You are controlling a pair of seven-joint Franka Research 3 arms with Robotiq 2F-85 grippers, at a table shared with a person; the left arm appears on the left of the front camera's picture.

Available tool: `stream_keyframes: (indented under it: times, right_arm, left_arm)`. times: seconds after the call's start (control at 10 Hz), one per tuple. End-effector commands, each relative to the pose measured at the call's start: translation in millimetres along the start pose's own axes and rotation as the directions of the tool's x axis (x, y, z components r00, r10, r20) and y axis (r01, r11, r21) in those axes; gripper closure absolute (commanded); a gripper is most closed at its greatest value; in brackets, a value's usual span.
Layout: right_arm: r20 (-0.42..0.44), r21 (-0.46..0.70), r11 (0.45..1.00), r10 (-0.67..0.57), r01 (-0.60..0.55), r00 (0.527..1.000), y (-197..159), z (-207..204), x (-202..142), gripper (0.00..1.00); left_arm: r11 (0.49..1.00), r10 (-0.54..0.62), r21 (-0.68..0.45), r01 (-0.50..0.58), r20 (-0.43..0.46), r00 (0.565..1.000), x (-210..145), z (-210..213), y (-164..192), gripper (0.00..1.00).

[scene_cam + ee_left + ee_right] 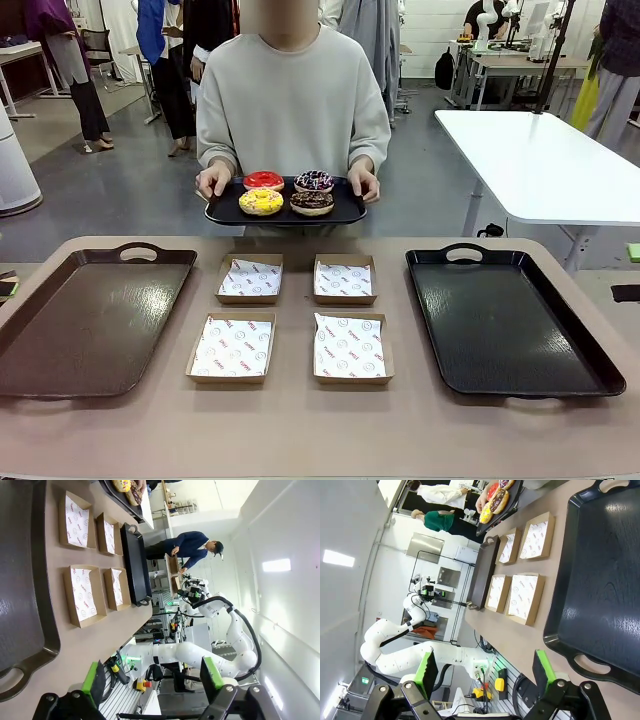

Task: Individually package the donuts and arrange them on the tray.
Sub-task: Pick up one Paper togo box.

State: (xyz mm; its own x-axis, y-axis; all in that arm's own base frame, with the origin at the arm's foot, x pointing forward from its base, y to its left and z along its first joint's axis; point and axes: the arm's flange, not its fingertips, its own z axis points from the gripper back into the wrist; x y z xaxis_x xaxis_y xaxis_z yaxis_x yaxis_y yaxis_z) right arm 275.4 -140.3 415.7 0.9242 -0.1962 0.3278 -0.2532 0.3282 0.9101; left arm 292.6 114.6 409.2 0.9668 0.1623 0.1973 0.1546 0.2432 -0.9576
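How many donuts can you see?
4, all on the small black tray the person holds: red donut back left, sprinkled donut back right, yellow donut front left, chocolate donut front right. None look hidden.

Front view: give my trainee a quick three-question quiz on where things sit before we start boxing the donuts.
1. Multiple choice: the yellow donut lies A) on the floor, B) on the small black tray that the person holds, C) on a chair.
2. True or false: the four cardboard boxes lie between the brown tray and the large black tray.
3. Fill in: the left gripper and the right gripper both have their jaws ____.
Key: 1 B; 2 true; 3 open.
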Motion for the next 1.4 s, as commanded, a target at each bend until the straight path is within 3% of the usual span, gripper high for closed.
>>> stream_keyframes:
  times: [0.0,1.2,1.3]
  right_arm:
    - [0.001,0.01,1.0,0.005,-0.005,1.0,0.4,0.1,0.2,0.0]
    - [0.001,0.01,1.0,0.005,-0.005,1.0,0.4,0.1,0.2,0.0]
    - [0.001,0.01,1.0,0.005,-0.005,1.0,0.4,0.1,0.2,0.0]
  left_arm:
    - [1.0,-0.003,-0.017,0.004,0.008,1.0,0.9,0.2,-0.6,0.0]
    - [1.0,0.0,0.0,0.0,0.0,1.0,0.0,0.0,0.0,0.0]
    - [0.999,0.006,0.045,-0.004,-0.039,0.999,18.2,-8.3,-14.7,0.0]
